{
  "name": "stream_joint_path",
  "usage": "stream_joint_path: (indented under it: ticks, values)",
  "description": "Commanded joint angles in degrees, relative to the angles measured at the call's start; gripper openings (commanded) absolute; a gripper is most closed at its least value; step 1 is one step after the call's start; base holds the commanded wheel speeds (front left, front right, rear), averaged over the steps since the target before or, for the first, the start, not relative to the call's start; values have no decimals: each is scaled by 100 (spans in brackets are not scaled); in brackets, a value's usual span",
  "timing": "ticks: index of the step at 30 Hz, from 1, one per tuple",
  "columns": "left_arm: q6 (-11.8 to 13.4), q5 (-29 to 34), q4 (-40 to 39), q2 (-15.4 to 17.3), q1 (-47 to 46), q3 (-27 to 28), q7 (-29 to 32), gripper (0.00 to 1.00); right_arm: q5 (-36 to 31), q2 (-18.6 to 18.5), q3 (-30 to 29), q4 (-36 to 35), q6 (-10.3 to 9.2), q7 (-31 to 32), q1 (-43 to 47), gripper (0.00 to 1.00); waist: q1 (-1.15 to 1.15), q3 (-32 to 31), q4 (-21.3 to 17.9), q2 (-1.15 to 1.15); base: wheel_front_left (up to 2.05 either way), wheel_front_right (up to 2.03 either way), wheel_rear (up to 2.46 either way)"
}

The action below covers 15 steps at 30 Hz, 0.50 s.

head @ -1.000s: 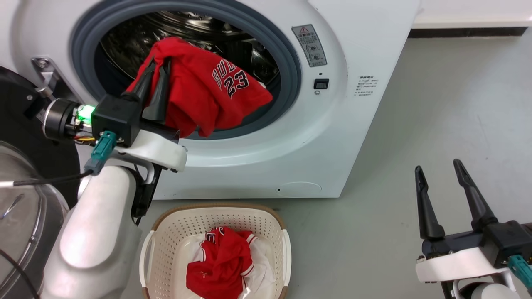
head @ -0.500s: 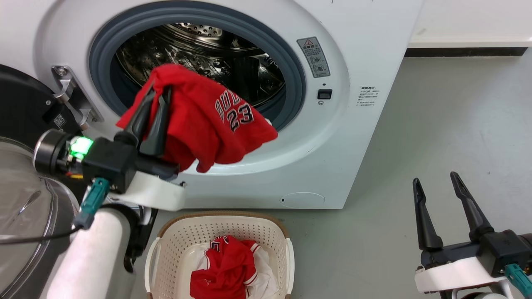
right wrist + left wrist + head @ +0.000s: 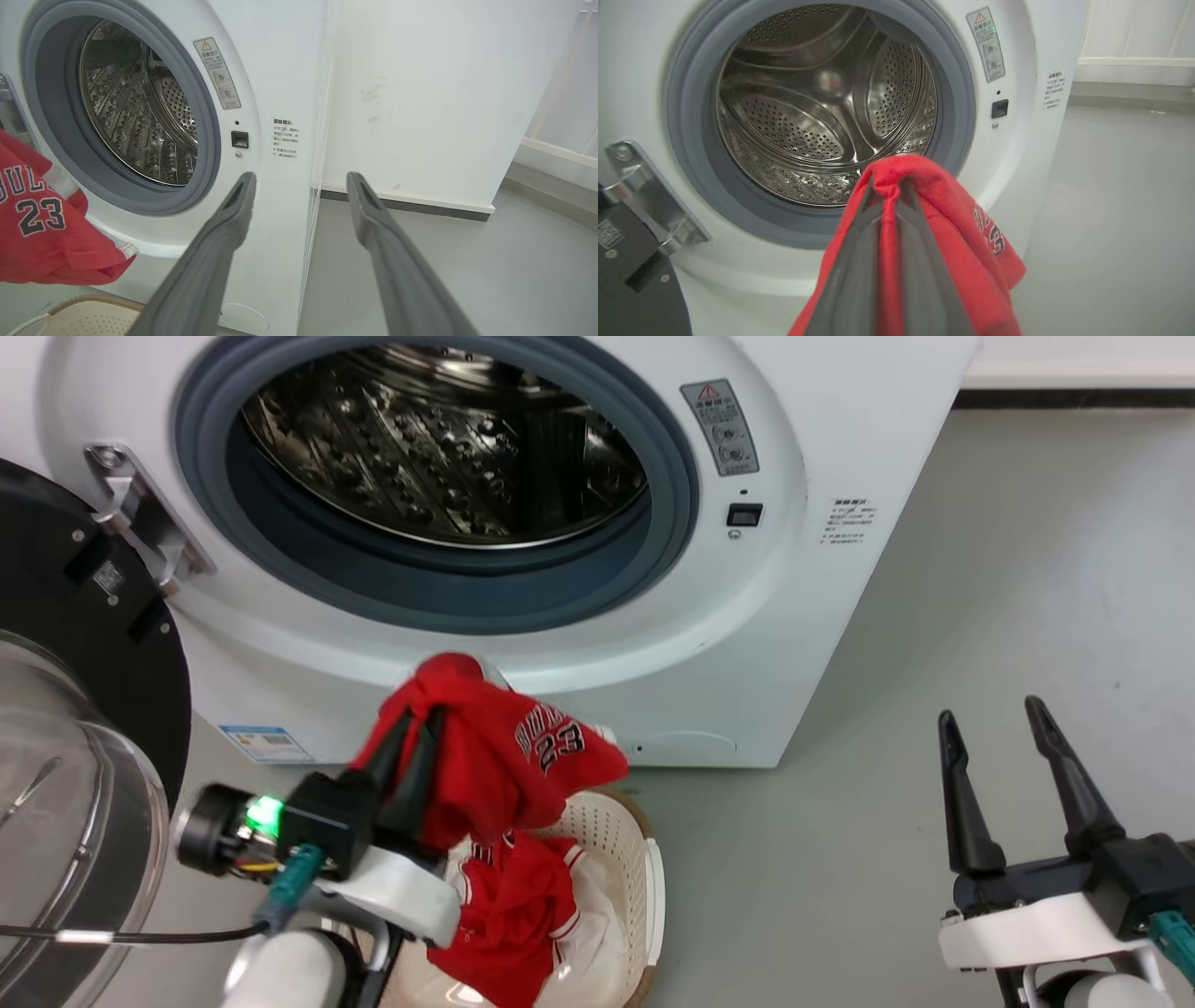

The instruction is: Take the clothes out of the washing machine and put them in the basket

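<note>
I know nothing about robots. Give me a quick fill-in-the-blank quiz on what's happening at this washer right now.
1. The left gripper has its fingers shut on a bright red fabric jersey numbered ____.
2. Below it, the cream perforated plastic basket holds red and ____ clothes.
3. The perforated steel drum of the white front-loading washing machine looks ____.
4. The right gripper has its fingers ____, holding nothing.

Missing words: 23; white; empty; open

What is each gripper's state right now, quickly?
Left gripper: jaws shut on the bright red fabric jersey numbered 23.
Right gripper: jaws open, holding nothing.
</note>
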Motion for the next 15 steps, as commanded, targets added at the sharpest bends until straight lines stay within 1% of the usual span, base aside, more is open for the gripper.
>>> stream_joint_path:
  ticks: [1, 8, 15]
  values:
    - [-30, -24, 74, -38, 33, -11, -52, 0, -17, 4, -16, -18, -4, -9, -105, 100, 0, 126, 4, 0, 0, 0, 0]
    - [-192, -112, 1364, -213, -131, -223, -350, 0, -35, 4, -1, -110, -4, -10, -407, 100, 0, 752, -105, 0, 0, 0, 0]
    - [-378, -159, 3098, -387, -731, -284, -615, 0, -41, 5, -21, -204, -5, -10, -846, 100, 0, 1605, -349, 0, 0, 0, 0]
